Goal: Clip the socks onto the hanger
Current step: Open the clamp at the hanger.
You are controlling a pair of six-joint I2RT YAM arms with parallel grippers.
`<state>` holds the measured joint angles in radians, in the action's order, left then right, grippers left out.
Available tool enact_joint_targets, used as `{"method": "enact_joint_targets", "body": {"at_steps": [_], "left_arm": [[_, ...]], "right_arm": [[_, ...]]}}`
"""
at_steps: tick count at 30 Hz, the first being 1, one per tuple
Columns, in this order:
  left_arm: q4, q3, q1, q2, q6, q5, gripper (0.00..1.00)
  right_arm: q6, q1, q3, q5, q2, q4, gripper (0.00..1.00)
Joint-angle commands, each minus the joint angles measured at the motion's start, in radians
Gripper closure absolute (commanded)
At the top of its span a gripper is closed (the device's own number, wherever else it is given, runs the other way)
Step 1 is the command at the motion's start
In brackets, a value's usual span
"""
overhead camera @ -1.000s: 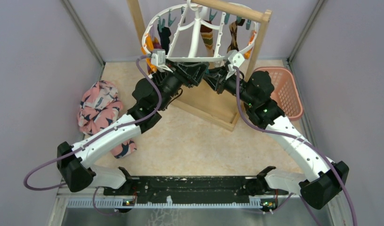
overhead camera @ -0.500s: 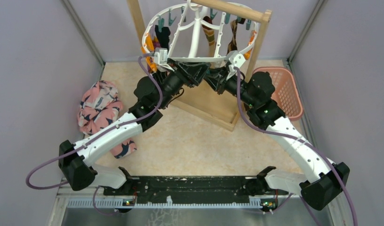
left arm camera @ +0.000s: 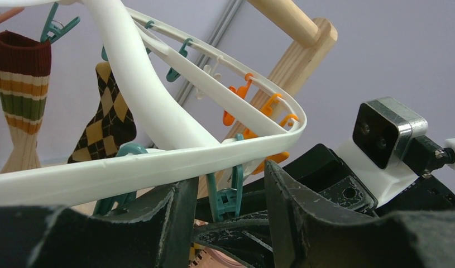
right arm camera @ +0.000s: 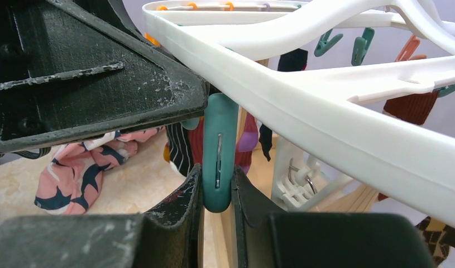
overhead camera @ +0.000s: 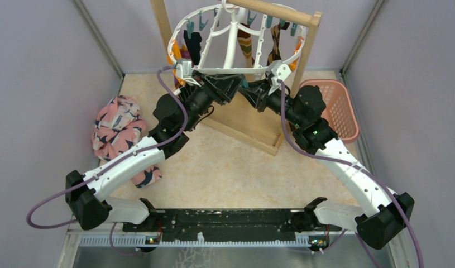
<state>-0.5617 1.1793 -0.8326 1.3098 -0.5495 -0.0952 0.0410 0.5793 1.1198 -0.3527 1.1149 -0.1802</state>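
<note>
The white oval hanger [overhead camera: 236, 71] hangs from the wooden rack, with socks clipped along its far side: a black one [overhead camera: 194, 44], a striped one [left arm camera: 21, 84] and an argyle one [left arm camera: 105, 123]. Both grippers meet under the hanger's near rim. My right gripper [right arm camera: 216, 190] is shut on a teal clip [right arm camera: 218, 145] that hangs from that rim. My left gripper [left arm camera: 230, 206] stands open around the same clip [left arm camera: 228, 195] from the other side, with a gap at each finger. In the top view the left gripper [overhead camera: 231, 84] and the right gripper [overhead camera: 248, 86] face each other.
The wooden rack [overhead camera: 244, 125] stands at the back middle, its top rail [overhead camera: 275, 11] over the hanger. A bulky pink bird-print cloth [overhead camera: 116, 131] lies at the left. A pink lattice basket [overhead camera: 334, 106] sits at the right. Purple walls close in on three sides.
My left gripper's jaws have narrowed around the clip and its wrist has shifted slightly left and down. The right arm has stayed put, still gripping the clip.
</note>
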Motion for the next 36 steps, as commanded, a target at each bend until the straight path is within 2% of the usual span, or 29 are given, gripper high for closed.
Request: {"method": "enact_joint_targets", "body": {"at_steps": [1,4,7,11,15,16,17,21,24,26,27,30,36], "left_arm": [[-0.038,-0.004,0.008,0.002,-0.006,0.01,0.49],[-0.039,-0.003,0.009,0.009,-0.011,0.02,0.53],[-0.04,-0.009,0.007,0.008,-0.01,0.008,0.66],[-0.037,-0.006,0.008,0.01,0.004,-0.005,0.74],[-0.032,0.007,0.008,0.02,0.011,-0.003,0.9],[-0.031,0.009,0.008,0.022,0.012,-0.002,0.98],[-0.03,0.011,0.009,0.025,0.013,0.001,1.0],[-0.029,0.014,0.008,0.03,0.008,0.005,0.98],[-0.03,0.018,0.008,0.033,0.004,0.014,0.62],[-0.03,0.023,0.008,0.038,0.002,0.024,0.47],[-0.028,0.026,0.008,0.042,0.002,0.027,0.44],[-0.026,0.032,0.008,0.049,-0.002,0.029,0.44],[-0.026,0.023,0.008,0.042,0.004,0.005,0.58]], "right_arm": [[-0.003,0.005,-0.005,-0.042,-0.02,-0.019,1.0],[0.0,0.006,-0.002,-0.039,-0.02,-0.012,1.0],[0.003,0.006,-0.003,-0.04,-0.019,-0.012,1.0],[0.003,0.005,-0.008,-0.052,-0.015,-0.016,1.0],[0.002,0.007,-0.006,-0.055,-0.013,-0.015,1.0],[0.002,0.006,-0.005,-0.055,-0.014,-0.013,1.0],[0.003,0.006,-0.003,-0.055,-0.013,-0.01,1.0],[0.007,0.006,-0.001,-0.055,-0.01,-0.007,1.0],[0.007,0.007,-0.002,-0.06,-0.009,-0.007,1.0],[0.007,0.006,0.0,-0.061,-0.007,-0.008,1.0],[0.007,0.006,0.001,-0.062,-0.006,-0.01,1.0],[0.005,0.006,0.003,-0.067,-0.005,-0.013,1.0],[0.009,0.007,-0.001,-0.062,-0.007,-0.007,1.0]]}}
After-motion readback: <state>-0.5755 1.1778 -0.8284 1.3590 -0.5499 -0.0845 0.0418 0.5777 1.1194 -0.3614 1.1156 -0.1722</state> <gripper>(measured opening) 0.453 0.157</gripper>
